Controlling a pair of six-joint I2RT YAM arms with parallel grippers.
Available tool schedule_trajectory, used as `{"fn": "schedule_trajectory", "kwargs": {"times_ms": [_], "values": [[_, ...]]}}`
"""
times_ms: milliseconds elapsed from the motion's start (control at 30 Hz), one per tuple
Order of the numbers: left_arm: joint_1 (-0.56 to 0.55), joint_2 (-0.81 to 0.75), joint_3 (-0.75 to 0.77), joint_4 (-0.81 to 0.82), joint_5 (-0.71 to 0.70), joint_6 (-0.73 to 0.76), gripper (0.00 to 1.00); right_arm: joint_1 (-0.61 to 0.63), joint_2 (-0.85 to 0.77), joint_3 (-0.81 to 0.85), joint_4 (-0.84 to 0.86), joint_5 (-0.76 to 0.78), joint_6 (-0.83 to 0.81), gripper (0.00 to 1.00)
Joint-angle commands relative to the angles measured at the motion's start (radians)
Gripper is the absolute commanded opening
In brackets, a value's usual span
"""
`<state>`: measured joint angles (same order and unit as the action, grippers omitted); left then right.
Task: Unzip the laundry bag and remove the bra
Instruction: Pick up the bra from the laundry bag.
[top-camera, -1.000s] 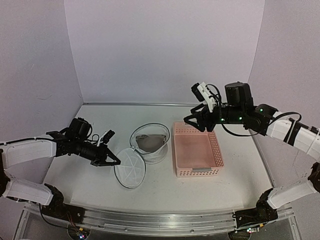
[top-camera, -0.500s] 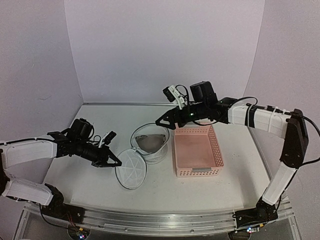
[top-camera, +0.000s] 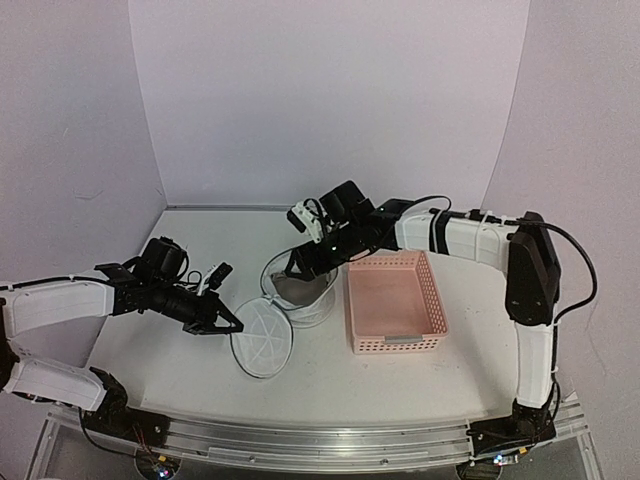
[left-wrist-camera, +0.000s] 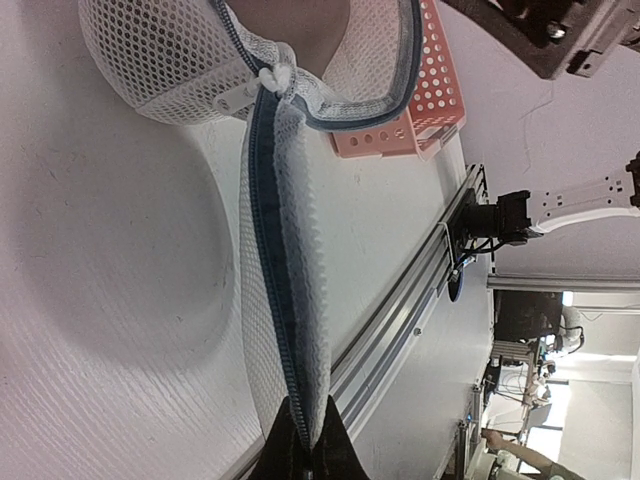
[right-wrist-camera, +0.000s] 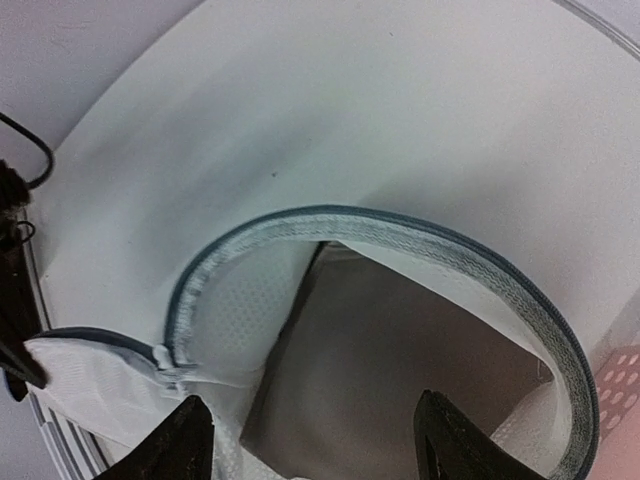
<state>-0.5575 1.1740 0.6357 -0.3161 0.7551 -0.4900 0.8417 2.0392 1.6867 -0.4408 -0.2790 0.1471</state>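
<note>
Right fingers (right-wrist-camera: 190, 445) have swung over the bra (right-wrist-camera: 400, 360).

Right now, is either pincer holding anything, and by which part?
The left pincer pinches the laundry bag by the zipper rim of its opened lid. The right pincer hangs open above the bag, holding nothing.

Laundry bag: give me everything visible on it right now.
The laundry bag is a round white mesh cylinder with a dark zipper rim, standing upright on the table beside the pink basket. It is unzipped: its circular lid is swung open to the near left, joined at one spot, its edge pinched by the left gripper. A brownish bra lies inside. The right gripper hovers open over the mouth.
</note>
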Motion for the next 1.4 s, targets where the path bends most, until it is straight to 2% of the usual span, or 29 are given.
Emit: {"fn": "schedule_trajectory", "kwargs": {"times_ms": [0,167,400,633,800,900,1133,1367], "values": [[-0.004,-0.014,0.036,0.008,-0.001,0.011,0.00,0.017,0.056,0.094,-0.106,0.178,0.011,0.71],[-0.004,-0.012,0.030,0.006,0.004,0.019,0.00,0.035,0.114,0.142,-0.174,0.325,0.003,0.74],[-0.005,-0.010,0.030,0.006,0.007,0.029,0.00,0.047,0.162,0.152,-0.174,0.319,0.002,0.76],[-0.005,-0.008,0.033,0.005,0.010,0.034,0.00,0.068,0.197,0.153,-0.177,0.299,0.003,0.73],[-0.005,-0.004,0.034,0.005,0.013,0.036,0.00,0.071,0.212,0.149,-0.188,0.342,0.005,0.61],[-0.005,-0.006,0.036,0.005,0.013,0.037,0.00,0.070,0.217,0.152,-0.197,0.355,0.000,0.46],[-0.005,-0.004,0.037,0.003,0.009,0.035,0.00,0.073,0.183,0.156,-0.198,0.347,0.001,0.00],[-0.006,0.006,0.036,0.003,-0.001,0.033,0.00,0.091,0.105,0.164,-0.196,0.335,0.009,0.00]]}}
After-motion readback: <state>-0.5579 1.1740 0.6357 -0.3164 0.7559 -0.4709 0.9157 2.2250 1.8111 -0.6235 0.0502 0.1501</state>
